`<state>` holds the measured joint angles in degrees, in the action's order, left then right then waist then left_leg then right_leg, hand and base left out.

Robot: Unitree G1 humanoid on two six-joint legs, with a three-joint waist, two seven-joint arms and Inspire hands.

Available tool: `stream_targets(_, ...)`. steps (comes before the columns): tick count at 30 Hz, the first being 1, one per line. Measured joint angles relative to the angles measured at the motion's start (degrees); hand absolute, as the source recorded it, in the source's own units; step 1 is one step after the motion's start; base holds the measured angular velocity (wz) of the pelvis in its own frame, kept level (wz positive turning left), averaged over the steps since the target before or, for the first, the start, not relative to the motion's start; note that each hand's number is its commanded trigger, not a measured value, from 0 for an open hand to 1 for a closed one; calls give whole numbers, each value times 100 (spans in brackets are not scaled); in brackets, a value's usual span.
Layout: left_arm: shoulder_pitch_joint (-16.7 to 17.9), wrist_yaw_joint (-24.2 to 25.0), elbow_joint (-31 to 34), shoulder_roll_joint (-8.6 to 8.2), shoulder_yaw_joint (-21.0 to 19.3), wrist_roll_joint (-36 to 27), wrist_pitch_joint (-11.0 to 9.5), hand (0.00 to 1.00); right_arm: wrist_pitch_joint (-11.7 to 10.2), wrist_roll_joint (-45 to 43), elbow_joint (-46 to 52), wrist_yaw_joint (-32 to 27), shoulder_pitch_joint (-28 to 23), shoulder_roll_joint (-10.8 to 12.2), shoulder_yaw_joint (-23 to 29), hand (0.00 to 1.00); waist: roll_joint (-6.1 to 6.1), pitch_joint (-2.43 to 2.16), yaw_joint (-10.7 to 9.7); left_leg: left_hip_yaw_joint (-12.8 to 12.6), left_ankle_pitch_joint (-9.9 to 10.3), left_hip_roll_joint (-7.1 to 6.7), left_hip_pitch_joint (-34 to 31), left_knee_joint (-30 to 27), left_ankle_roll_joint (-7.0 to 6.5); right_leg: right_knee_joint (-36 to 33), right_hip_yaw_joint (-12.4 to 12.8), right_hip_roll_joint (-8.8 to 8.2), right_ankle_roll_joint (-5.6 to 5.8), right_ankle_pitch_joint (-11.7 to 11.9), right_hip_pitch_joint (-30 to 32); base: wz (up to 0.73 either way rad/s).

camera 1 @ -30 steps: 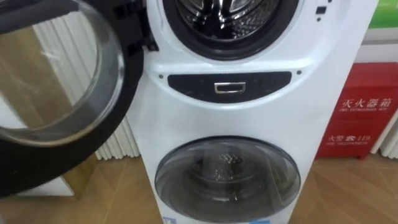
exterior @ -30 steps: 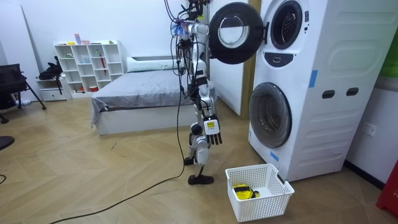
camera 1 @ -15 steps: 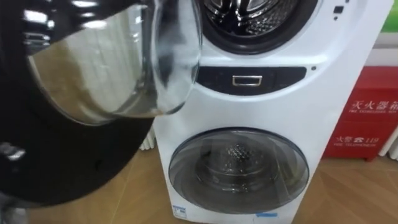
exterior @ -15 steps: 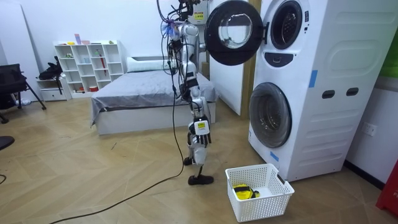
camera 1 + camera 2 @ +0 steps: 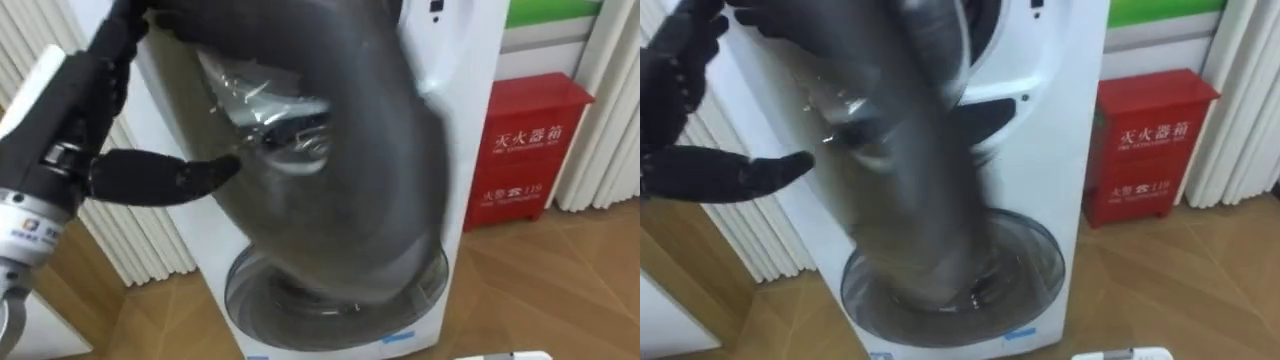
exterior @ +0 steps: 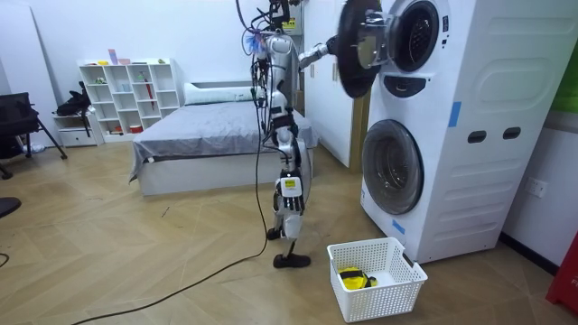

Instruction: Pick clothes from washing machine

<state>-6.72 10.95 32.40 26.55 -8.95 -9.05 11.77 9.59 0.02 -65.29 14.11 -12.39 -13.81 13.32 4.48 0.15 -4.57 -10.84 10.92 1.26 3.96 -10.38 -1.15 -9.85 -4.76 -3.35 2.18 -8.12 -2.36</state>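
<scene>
Room: wood floor, with a bed [image 6: 208,135] and a white shelf [image 6: 126,95] at the back; a red cabinet [image 5: 525,150] sits beside the washer.
Washing machine [image 6: 470,135]: white stacked unit at the room view's right; its lower door [image 6: 393,167] is closed.
Upper door [image 5: 330,150]: round and dark-rimmed, standing partway out from the drum opening [image 6: 414,34].
Robot: upright on the floor before the machine, left arm raised to the upper door.
Left hand [image 5: 85,110]: fingers straight along the door's rim, thumb spread, clasping nothing.
Right hand [image 6: 290,200]: hangs by the leg; grip unreadable.
Clothes [image 6: 354,280]: one yellow-and-dark piece lying in the white basket [image 6: 388,298] on the floor near the machine.
</scene>
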Motion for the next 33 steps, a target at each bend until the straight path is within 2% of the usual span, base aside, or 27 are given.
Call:
stream_targets(2,-193,0,-3,-304,182,86,-5,0,-28,4,-1,-128,134,9,-205,0,-22,17,-10,5,1,18,-31,-17,5,27,-35,16,-13,-3,24,-4)
stream_targets(3,-232,0,-3,-363,241,85,-5,0,-33,5,-16,-146,183,13,-216,0,-25,23,-25,4,1,18,-40,-17,5,32,-45,15,-16,-6,32,-3)
stream_targets(6,-380,-3,-130,-424,763,59,-31,0,-85,16,-105,-260,419,9,-435,0,-40,34,-133,-11,5,8,-36,-16,12,56,-47,5,-27,-25,37,-9)
stream_targets(8,-684,-6,-816,-624,1263,35,-84,0,-100,80,-86,-392,484,12,-631,0,-42,36,-212,-23,5,8,-17,-15,12,62,-42,5,-28,-25,29,-11)
stream_targets(9,-708,-8,-1017,-680,1333,0,-83,0,-107,108,-86,-421,511,16,-664,0,-55,47,-261,-23,5,9,-12,-13,12,55,-32,8,-28,-25,31,-14)
stream_targets(12,-708,-12,-1864,-995,1494,-24,-59,0,-189,363,-95,-539,604,103,-758,0,-95,83,-422,-138,5,27,64,1,12,18,3,26,-51,-39,42,-26)
stream_targets(13,-680,-32,-2238,-1153,1495,-54,-66,0,-205,480,-101,-577,603,148,-758,0,-133,97,-461,-181,5,38,97,15,12,18,5,33,-61,-45,41,-30)
stream_targets(14,-605,-65,-2578,-1323,1495,-76,-85,0,-228,600,-103,-629,579,191,-757,0,-150,106,-475,-190,5,43,148,52,12,18,30,46,-75,-53,39,-29)
stream_targets(15,-547,-80,-2762,-1415,1495,-86,-115,0,-239,691,-105,-666,559,207,-757,0,-201,129,-472,-205,4,47,175,85,13,19,41,52,-82,-57,40,-27)
stream_targets(16,-403,-93,-3167,-1516,1500,-157,-174,0,-243,828,-105,-741,534,253,-756,0,-186,90,-468,-263,4,55,186,100,15,13,53,59,-94,-64,40,-27)
stream_targets(17,-172,-129,-3537,-1572,1499,-149,-206,0,-245,953,-105,-800,522,294,-757,0,-260,107,-456,-315,4,71,217,107,15,9,60,72,-100,-60,40,-27)
stream_targets(18,-27,-155,-3779,-1607,1495,-148,-267,0,-247,990,-105,-821,504,322,-744,0,-241,88,-438,-323,4,84,257,113,16,10,61,85,-108,-56,35,-31)
stream_targets(19,324,-216,-4335,-1685,1473,-149,-375,0,-256,1136,-100,-870,430,389,-743,0,-345,37,-400,-336,18,115,313,119,40,11,45,115,-115,-58,15,-33)
stream_targets(20,689,-347,-4876,-1718,1473,-137,-377,0,-264,1228,-98,-914,394,472,-743,0,-372,-30,-368,-328,38,153,395,122,73,18,-5,151,-132,-68,-79,-32)
stream_targets(21,836,-399,-5189,-1734,1469,-130,-384,0,-275,1284,-97,-918,376,506,-745,0,-439,-15,-335,-324,42,167,437,127,80,24,-6,162,-142,-71,-113,-25)
stream_targets(23,1386,-595,-6292,-1745,1442,143,-392,0,-438,1481,-68,-894,350,606,-745,0,-523,-32,-272,-327,113,263,471,125,197,26,-60,254,-152,-69,-162,-5)
stream_targets(25,1645,-709,-6963,-1747,1350,251,-425,0,-614,1644,-70,-854,349,644,-744,0,-580,-32,-272,-329,139,305,485,127,241,25,-180,278,-156,-66,-164,15)
stream_targets(27,1781,-894,-7682,-1747,1232,241,-610,0,-680,1675,-119,-790,348,648,-759,0,-579,0,-71,-313,140,308,533,129,241,35,-206,281,-157,-66,-162,-5)
stream_targets(28,1903,-1033,-8026,-1746,1089,230,-733,0,-705,1677,-130,-755,330,648,-758,0,-589,-5,31,-297,143,309,566,130,244,34,-303,274,-157,-65,-186,-10)
stream_targets(29,2036,-1168,-8304,-1745,911,221,-855,0,-721,1742,-136,-694,350,647,-756,0,-585,1,36,-273,155,312,584,131,262,42,-397,266,-157,-65,-231,0)
stream_targets(32,2057,-1507,-9039,-1751,512,225,-1041,0,-781,1894,-143,-557,335,673,-761,0,-577,28,176,-261,175,304,662,224,294,110,-436,266,-184,-70,-282,7)
stream_targets(33,2074,-1576,-9116,-1754,449,229,-1064,0,-781,1950,-151,-518,327,680,-761,0,-610,41,185,-260,180,303,658,230,302,110,-463,263,-186,-70,-282,0)
